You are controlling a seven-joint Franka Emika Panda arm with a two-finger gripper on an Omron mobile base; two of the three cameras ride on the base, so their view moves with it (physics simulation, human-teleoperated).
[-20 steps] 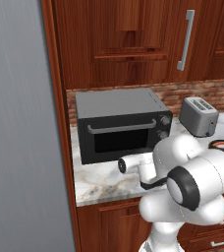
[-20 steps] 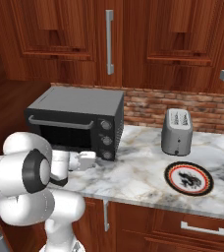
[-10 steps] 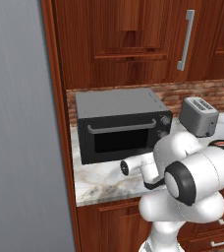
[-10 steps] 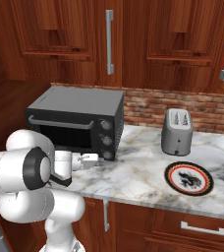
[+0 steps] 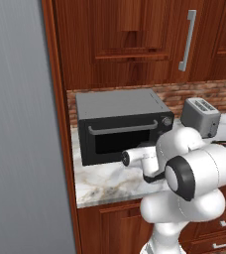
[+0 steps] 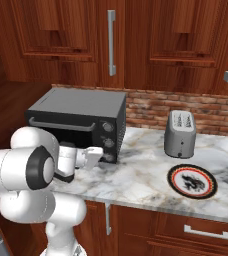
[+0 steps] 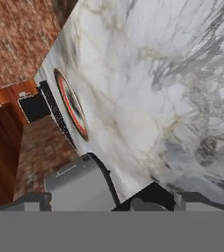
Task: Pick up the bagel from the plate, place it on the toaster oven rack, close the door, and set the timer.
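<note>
While the oven door [image 5: 122, 136] stands shut in the left base view, the arm reaches low before it. From the right, the plate [image 6: 191, 181] lies on the marble counter [image 6: 136, 175] near the toaster [image 6: 180, 134]. Hand view: spread, empty fingers [image 7: 104, 204] over marble.

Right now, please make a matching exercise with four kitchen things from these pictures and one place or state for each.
Things:
1. toaster oven
2. toaster
3. plate
4. end effector

Places or states:
A. flat on the marble counter, near its front edge
B. door shut, at the left end of the counter
C. open, holding nothing
D. upright by the brick wall

Pairs: 1-B, 2-D, 3-A, 4-C
</note>
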